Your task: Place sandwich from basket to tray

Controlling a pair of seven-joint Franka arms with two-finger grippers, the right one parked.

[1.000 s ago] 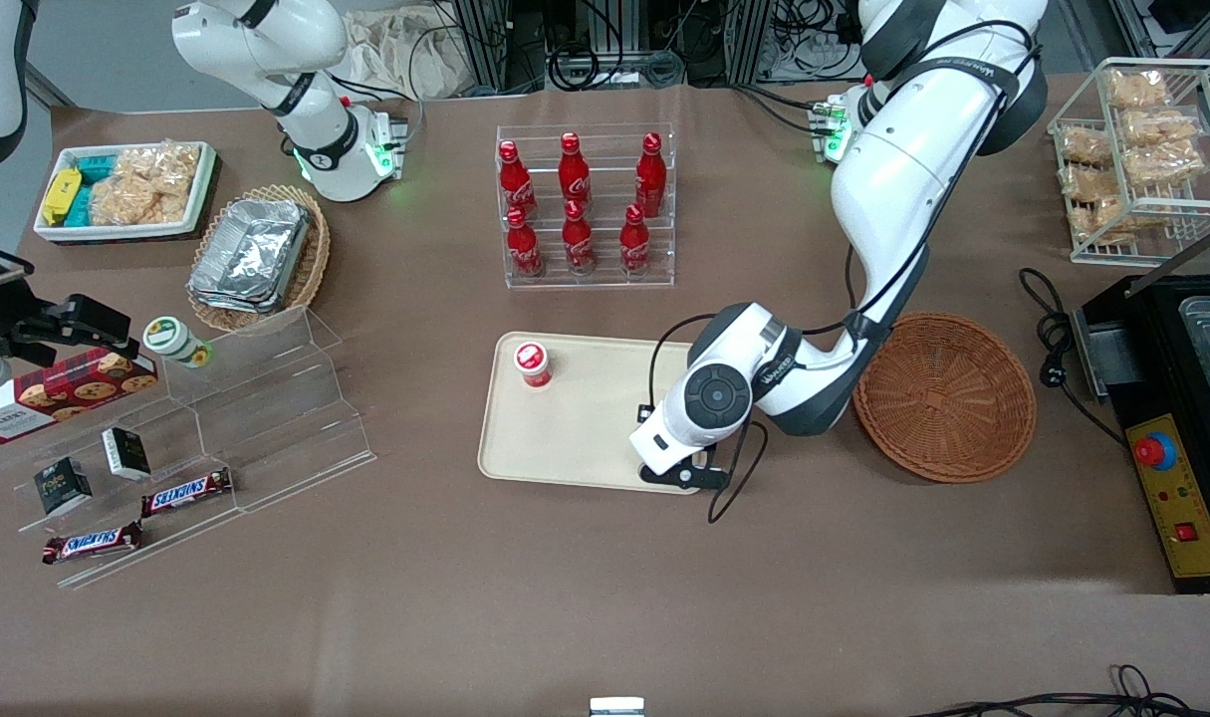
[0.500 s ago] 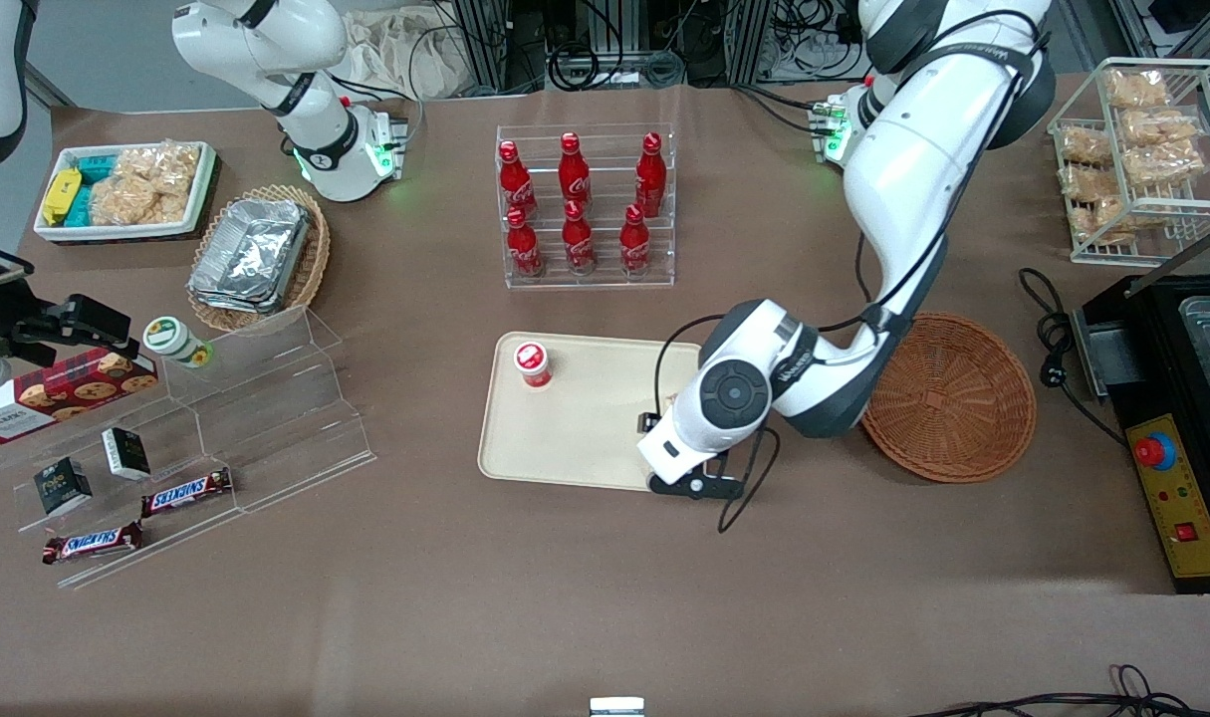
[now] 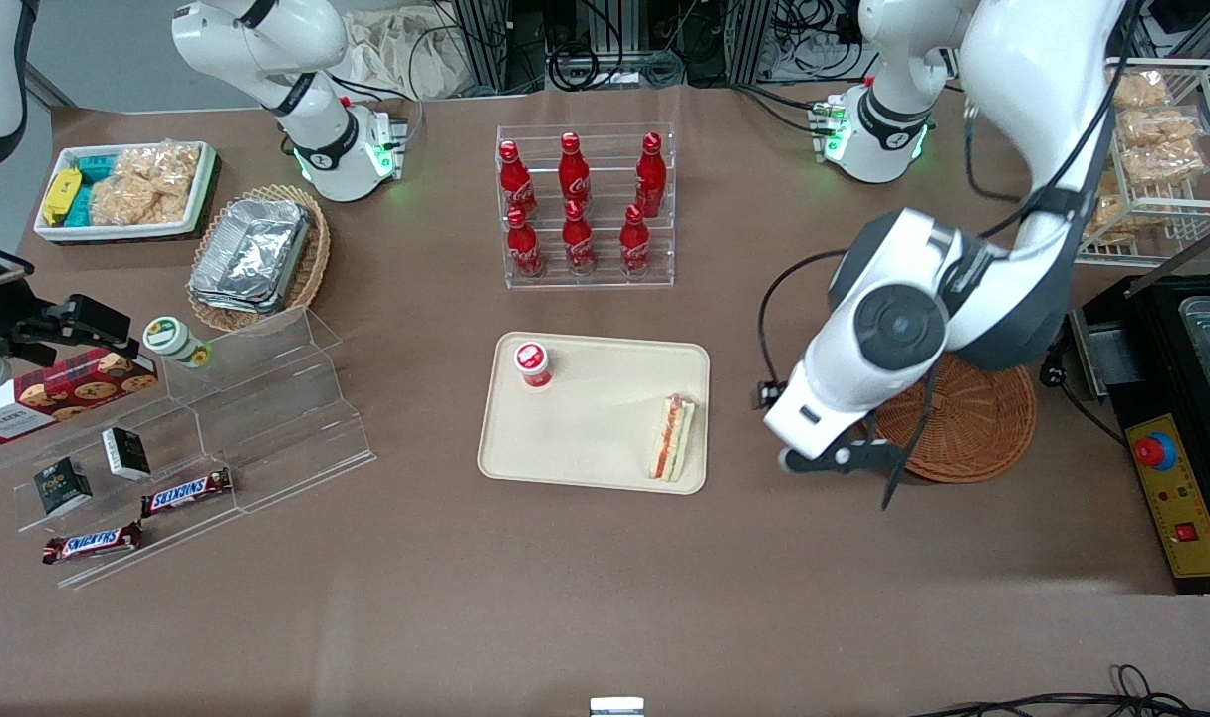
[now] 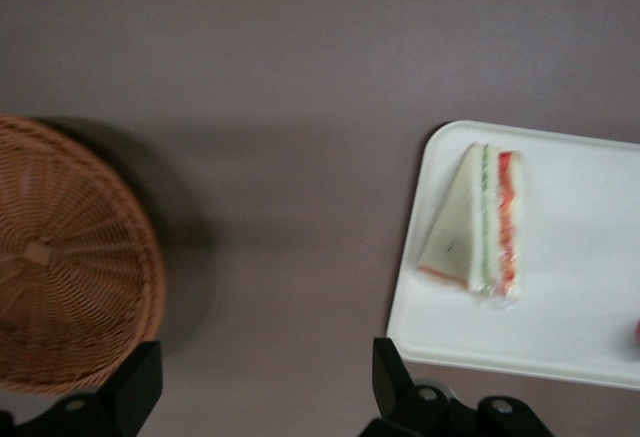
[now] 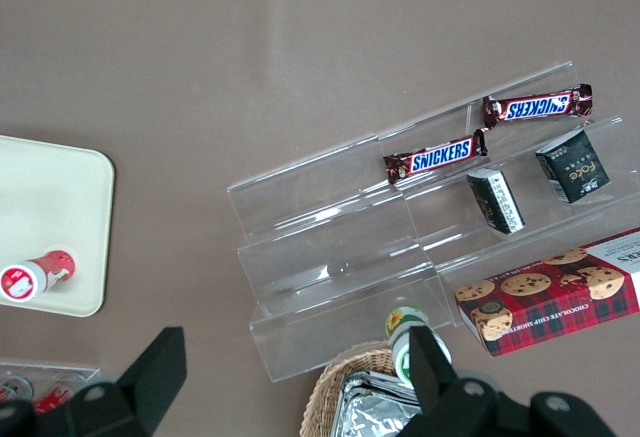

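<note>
In the front view, the sandwich is lying on the tray, at the tray's end nearest the basket and near the tray's camera-side corner. A red-capped small bottle is standing on the tray toward the parked arm's end. The gripper is being held above the bare table between tray and basket, partly overlapping the basket's rim.

In the left wrist view, the gripper is being held with its fingers spread wide and nothing between them. The sandwich is seen resting flat inside the tray, well apart from the basket.
</note>
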